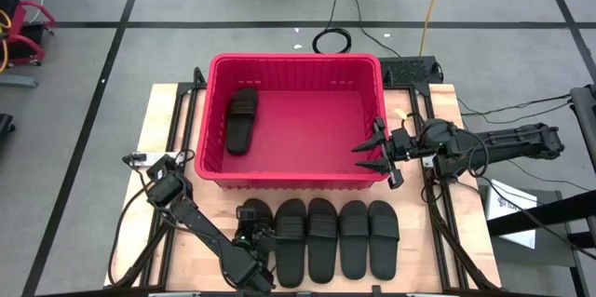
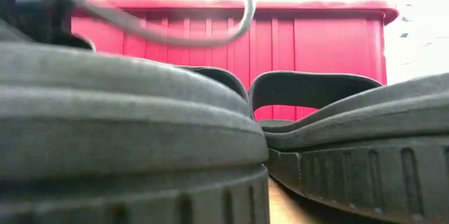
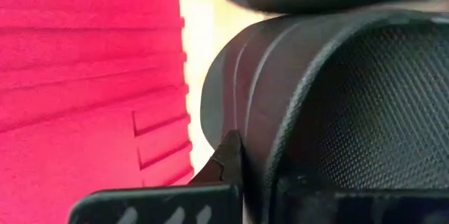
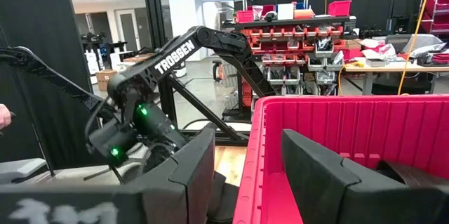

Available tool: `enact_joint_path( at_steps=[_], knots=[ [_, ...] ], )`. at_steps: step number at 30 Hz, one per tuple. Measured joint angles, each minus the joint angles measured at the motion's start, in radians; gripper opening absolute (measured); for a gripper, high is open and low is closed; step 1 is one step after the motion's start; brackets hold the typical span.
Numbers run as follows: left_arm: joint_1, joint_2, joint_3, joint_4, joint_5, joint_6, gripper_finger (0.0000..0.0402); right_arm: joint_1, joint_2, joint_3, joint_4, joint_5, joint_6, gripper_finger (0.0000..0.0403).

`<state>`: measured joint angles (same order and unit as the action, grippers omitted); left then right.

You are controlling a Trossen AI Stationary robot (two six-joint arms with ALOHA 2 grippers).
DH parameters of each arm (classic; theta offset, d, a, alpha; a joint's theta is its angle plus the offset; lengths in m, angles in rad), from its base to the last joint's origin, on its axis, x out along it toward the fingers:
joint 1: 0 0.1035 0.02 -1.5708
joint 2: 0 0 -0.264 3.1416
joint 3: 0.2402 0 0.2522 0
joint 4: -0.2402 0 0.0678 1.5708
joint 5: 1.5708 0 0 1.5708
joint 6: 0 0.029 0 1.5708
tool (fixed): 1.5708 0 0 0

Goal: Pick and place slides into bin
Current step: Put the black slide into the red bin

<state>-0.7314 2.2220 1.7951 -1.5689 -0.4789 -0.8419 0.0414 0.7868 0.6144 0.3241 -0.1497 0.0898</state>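
Overhead, five black rubbery slides [image 1: 321, 239] line the wooden surface [image 1: 158, 139]; the left gripper [image 1: 250, 224] clamps the leftmost, the right gripper [image 1: 380, 154] gapes over the ribbed red bin's [image 1: 296, 62] rim, one slide [image 1: 242, 120] inside. Low: treaded soles [image 2: 126, 147] before the bin.

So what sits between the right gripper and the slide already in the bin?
Only bare bin floor, per the high view: the right gripper hangs open at the right wall, the slide lies left.
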Motion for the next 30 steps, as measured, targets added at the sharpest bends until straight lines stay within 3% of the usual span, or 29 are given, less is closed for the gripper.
enact_joint_path(
  at_steps=[14, 22, 30],
  knots=[
    [-0.065, -0.092, 0.113, -0.002, -0.027, 0.062, 0.0004, 0.000, 0.000, 0.000, 0.000, 0.000, -0.008, 0.0155],
    [-0.083, -0.207, 0.114, -0.001, -0.113, 0.076, 0.0003, 0.000, 0.000, 0.000, -0.002, 0.000, -0.008, 0.0155],
    [-0.054, -0.343, 0.114, -0.003, -0.271, 0.164, 0.0003, 0.000, 0.000, 0.000, -0.002, -0.001, -0.026, 0.0155]
  ],
)
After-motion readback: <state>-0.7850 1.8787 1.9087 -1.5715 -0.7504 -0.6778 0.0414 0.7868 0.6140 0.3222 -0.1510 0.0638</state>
